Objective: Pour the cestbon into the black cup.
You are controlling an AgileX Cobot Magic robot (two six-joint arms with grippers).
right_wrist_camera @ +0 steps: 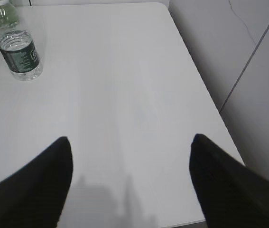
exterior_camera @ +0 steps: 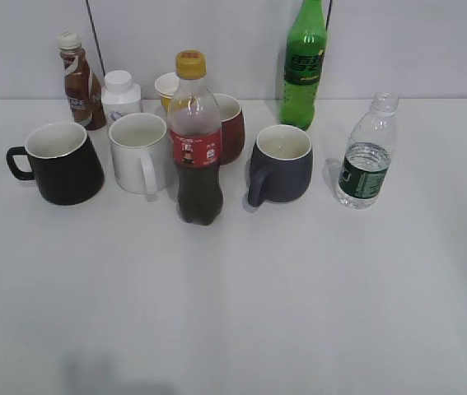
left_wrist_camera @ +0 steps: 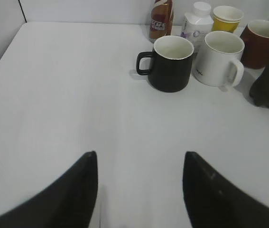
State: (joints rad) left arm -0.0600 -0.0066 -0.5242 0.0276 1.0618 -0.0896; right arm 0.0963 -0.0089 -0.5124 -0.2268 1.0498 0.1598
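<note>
The cestbon [exterior_camera: 366, 155], a small clear bottle with a dark green label and no cap, stands upright at the right of the table; it also shows top left in the right wrist view [right_wrist_camera: 14, 45]. The black cup [exterior_camera: 58, 163] stands at the far left with its handle to the left; it also shows in the left wrist view [left_wrist_camera: 170, 62]. My left gripper [left_wrist_camera: 139, 159] is open and empty above bare table, well short of the cup. My right gripper [right_wrist_camera: 130, 142] is open and empty, well short of the bottle. Neither gripper shows in the exterior view.
Between them stand a white mug [exterior_camera: 141, 153], a red-labelled cola bottle [exterior_camera: 194, 141] and a dark grey-blue mug [exterior_camera: 281, 164]. Behind are a red mug [exterior_camera: 230, 125], a yellow cup [exterior_camera: 167, 85], a white jar [exterior_camera: 120, 95], a brown coffee bottle [exterior_camera: 77, 80] and a tall green soda bottle [exterior_camera: 303, 64]. The table's right edge [right_wrist_camera: 205, 90] is near.
</note>
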